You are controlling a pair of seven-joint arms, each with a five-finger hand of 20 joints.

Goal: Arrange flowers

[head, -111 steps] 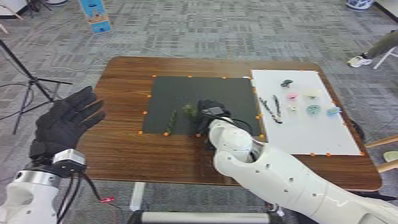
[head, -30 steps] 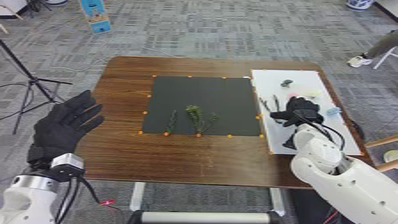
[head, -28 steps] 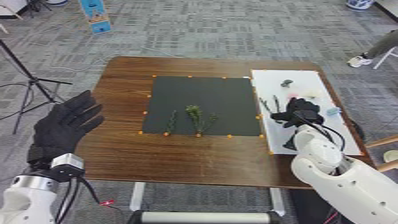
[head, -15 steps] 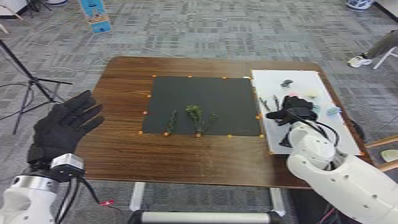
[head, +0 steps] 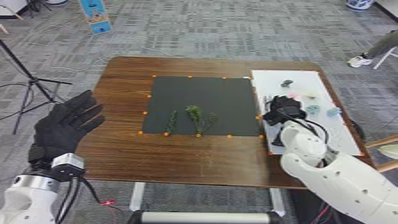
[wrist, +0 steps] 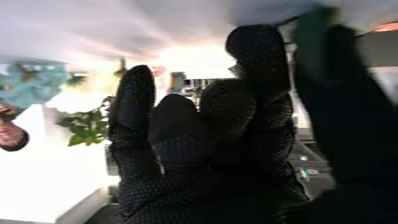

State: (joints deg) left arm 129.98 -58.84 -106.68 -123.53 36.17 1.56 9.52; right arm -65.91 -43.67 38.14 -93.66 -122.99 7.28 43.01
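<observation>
In the head view my right hand [head: 286, 107] is over the left part of the white board [head: 311, 140], hiding most of the dark stems there. A teal flower [head: 313, 109] and a light blue flower [head: 333, 112] lie beside it. Green sprigs [head: 194, 114] rest near the lower edge of the black mat [head: 200, 90]. My left hand [head: 67, 122] stands open left of the table. In the right wrist view my right hand [wrist: 209, 135] has its fingers curled, and a blurred green strip [wrist: 313, 45] overlaps the thumb side. A pale blue flower [wrist: 35, 82] appears there too.
A small dark item [head: 286, 83] lies on the far part of the board. Orange markers border the mat and board. A black tripod [head: 33, 80] stands on the floor left of the brown table [head: 178, 162].
My right hand has gone from the black mat to the white board, then left over the dark stems. The mat's sprigs and the board's teal flower are uncovered. My left hand is nearly unmoved.
</observation>
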